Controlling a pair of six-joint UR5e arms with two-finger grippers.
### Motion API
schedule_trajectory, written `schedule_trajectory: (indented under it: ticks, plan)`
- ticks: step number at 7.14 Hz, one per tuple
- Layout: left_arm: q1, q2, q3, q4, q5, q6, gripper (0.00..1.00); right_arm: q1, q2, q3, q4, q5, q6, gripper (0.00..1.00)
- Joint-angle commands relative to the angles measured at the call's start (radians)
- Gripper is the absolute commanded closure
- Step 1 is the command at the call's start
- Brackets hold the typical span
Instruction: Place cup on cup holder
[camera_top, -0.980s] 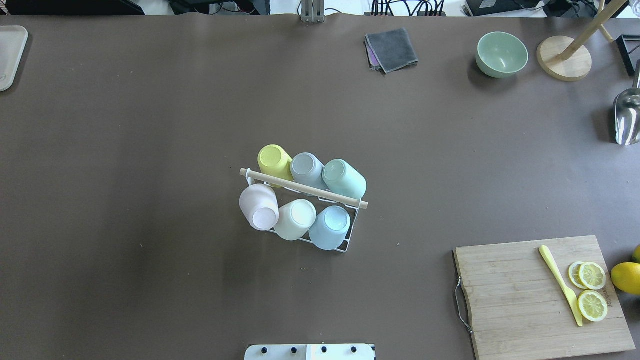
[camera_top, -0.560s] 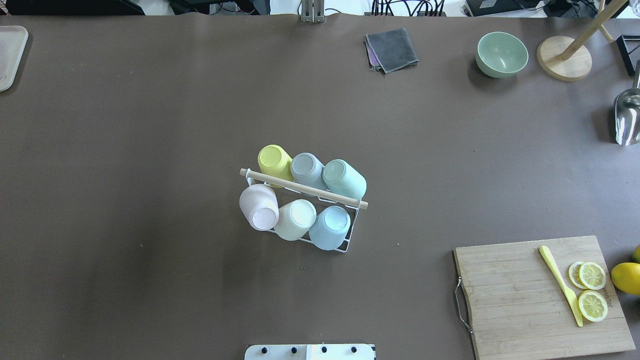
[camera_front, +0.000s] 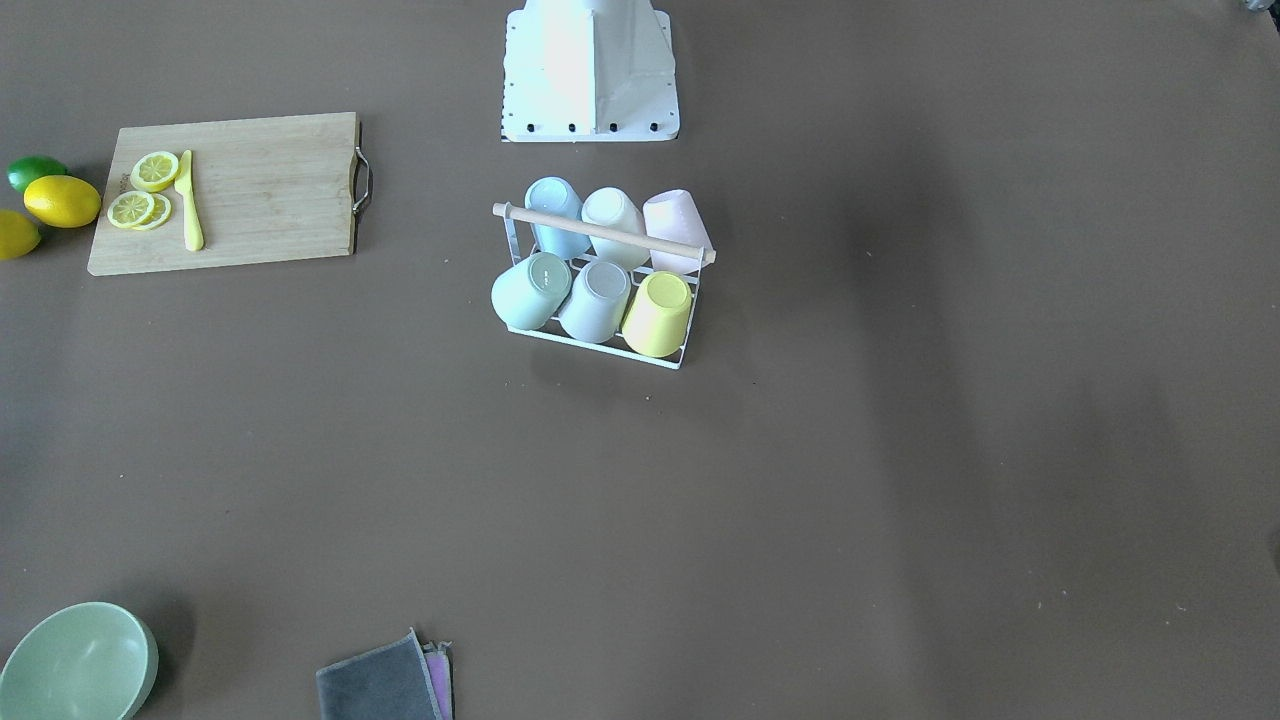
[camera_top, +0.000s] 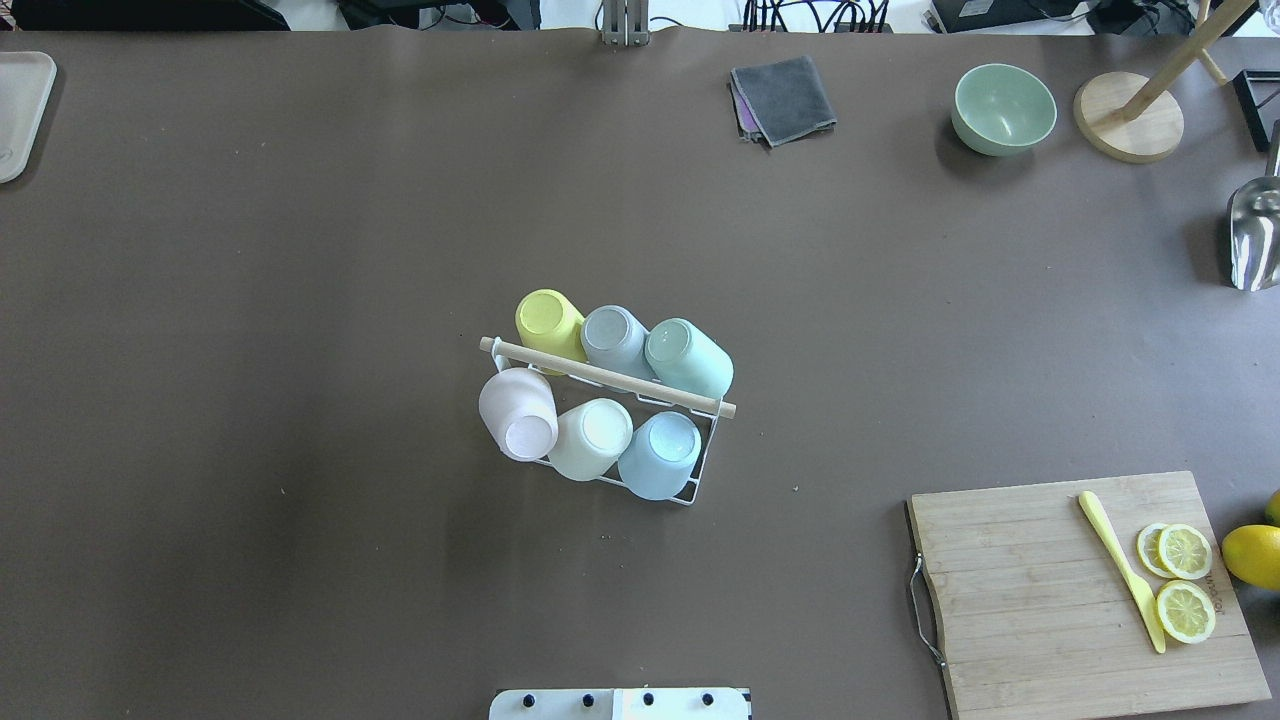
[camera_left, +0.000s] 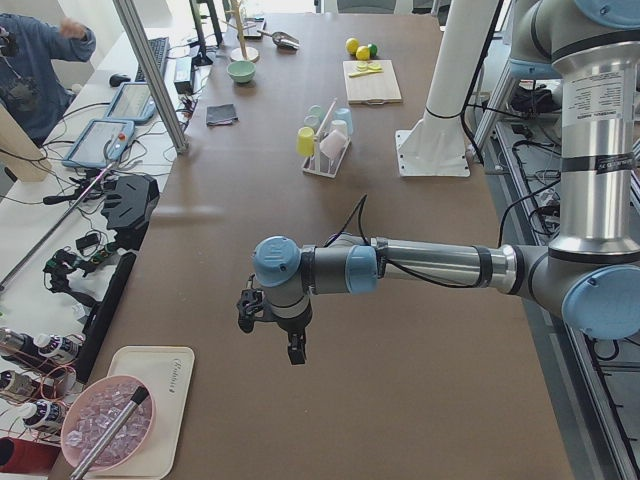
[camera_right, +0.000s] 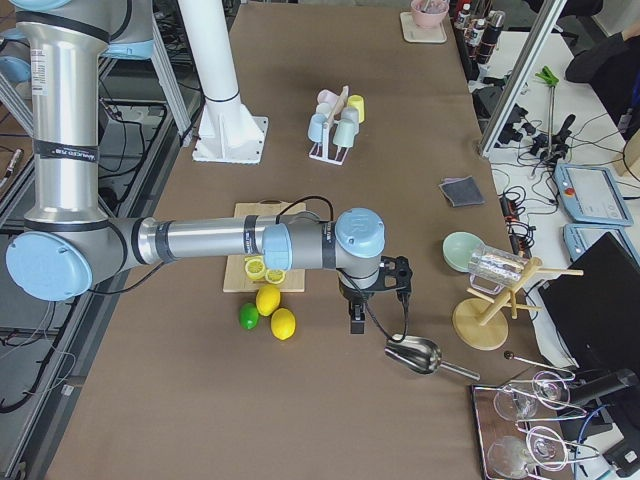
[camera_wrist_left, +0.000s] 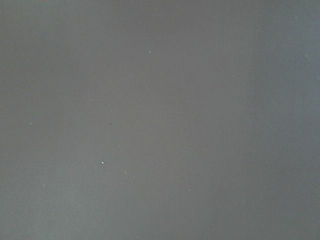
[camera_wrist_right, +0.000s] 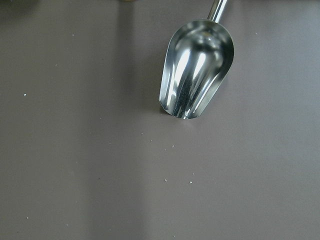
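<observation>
The cup holder (camera_top: 610, 377), a white wire rack with a light wooden rod handle, stands at the table's middle and also shows in the front view (camera_front: 600, 231). Several cups sit upside down on its pegs: yellow (camera_top: 548, 318), grey-blue (camera_top: 613, 335), mint (camera_top: 690, 358), pink (camera_top: 518, 415), cream (camera_top: 592, 438) and light blue (camera_top: 660, 455). My left gripper (camera_left: 296, 350) hangs over bare table far to the left of the rack. My right gripper (camera_right: 354, 322) hangs far to the right, near a metal scoop. Both show only in side views, so I cannot tell whether they are open or shut.
A wooden cutting board (camera_top: 1040, 600) with lemon slices and a yellow knife lies at the front right. A metal scoop (camera_wrist_right: 197, 70), green bowl (camera_top: 1003, 108), grey cloth (camera_top: 783, 98) and wooden stand (camera_top: 1128, 118) sit at the back right. A tray (camera_top: 20, 110) is at the far left.
</observation>
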Motion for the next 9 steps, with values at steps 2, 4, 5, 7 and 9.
schedule_trajectory:
  ticks: [2, 4, 5, 7, 9]
  plan:
    - [0.000, -0.011, 0.000, -0.002, 0.001, 0.000, 0.02, -0.016, 0.013, 0.014, -0.052, -0.005, -0.001, 0.00]
    - [0.000, -0.011, -0.003, -0.002, -0.001, 0.000, 0.01, -0.023, 0.004, 0.016, -0.053, 0.005, 0.002, 0.00]
    - [0.000, -0.010, -0.002, -0.002, -0.001, 0.000, 0.01, -0.023, -0.005, -0.006, -0.052, -0.003, 0.000, 0.00]
    - [0.000, -0.010, -0.002, -0.002, -0.001, 0.000, 0.01, -0.023, -0.007, -0.084, -0.041, 0.000, -0.012, 0.00]
    - [0.000, -0.010, -0.003, -0.002, -0.001, 0.000, 0.01, -0.017, -0.005, -0.084, -0.041, -0.005, -0.014, 0.00]
